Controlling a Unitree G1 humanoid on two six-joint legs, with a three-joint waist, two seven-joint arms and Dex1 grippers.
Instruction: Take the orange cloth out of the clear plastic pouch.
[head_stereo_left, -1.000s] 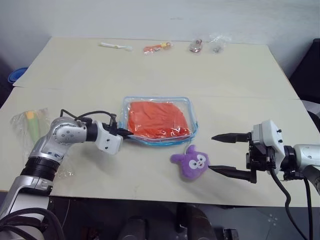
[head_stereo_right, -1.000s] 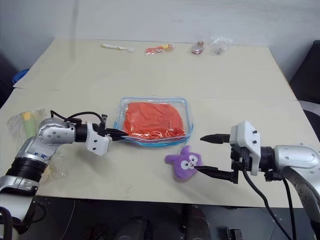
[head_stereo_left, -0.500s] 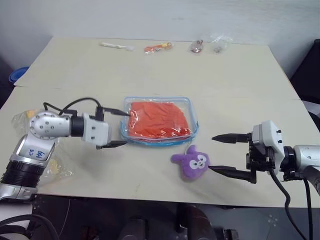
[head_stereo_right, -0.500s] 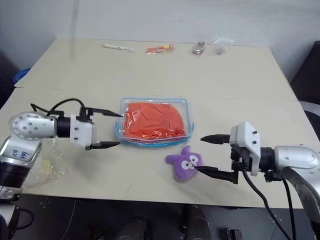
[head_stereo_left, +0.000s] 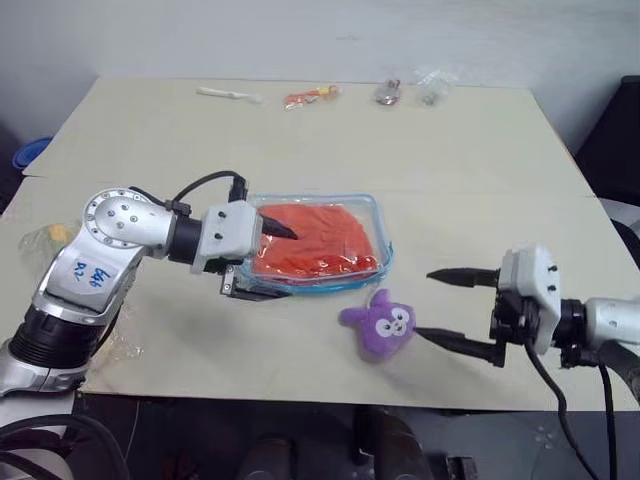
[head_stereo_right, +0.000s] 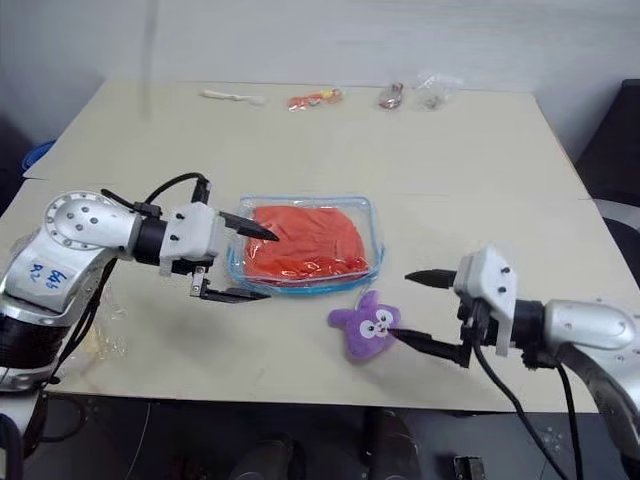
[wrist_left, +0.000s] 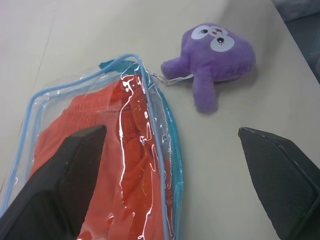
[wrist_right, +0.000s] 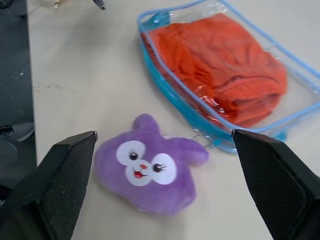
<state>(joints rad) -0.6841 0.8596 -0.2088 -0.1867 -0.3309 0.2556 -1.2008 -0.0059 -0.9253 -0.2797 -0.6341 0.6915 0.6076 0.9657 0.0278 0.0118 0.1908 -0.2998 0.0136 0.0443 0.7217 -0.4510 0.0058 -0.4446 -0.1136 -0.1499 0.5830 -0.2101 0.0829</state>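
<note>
1. The table (head_stereo_left: 470, 170) carries everything in play, and judging by how things lie on it the task is at an early stage: nothing has been taken out yet.
2. The left gripper (head_stereo_left: 268, 262) hangs at the left end of the pouch with its two black fingers spread wide, one above the pouch and one low at its near corner. It holds nothing.
3. The right gripper (head_stereo_left: 455, 308) waits well off to the right, just beside the purple bunny, with its jaws wide apart and empty.
4. The clear plastic pouch (head_stereo_left: 380, 215) lies flat near the middle of the table, blue trim all round. I cannot tell from these views whether its zip is open or shut.
5. The orange cloth (head_stereo_left: 318, 240) sits wholly inside the pouch, bunched against the near edge. So the main step, drawing it out, is still to do.
6. The purple bunny (head_stereo_left: 383, 325) lies just in front of the pouch's near right corner, tied to its zip by a cord.
7. What is left, as I judge it: steady the pouch, get into its mouth, grip the cloth and pull it clear.
</note>
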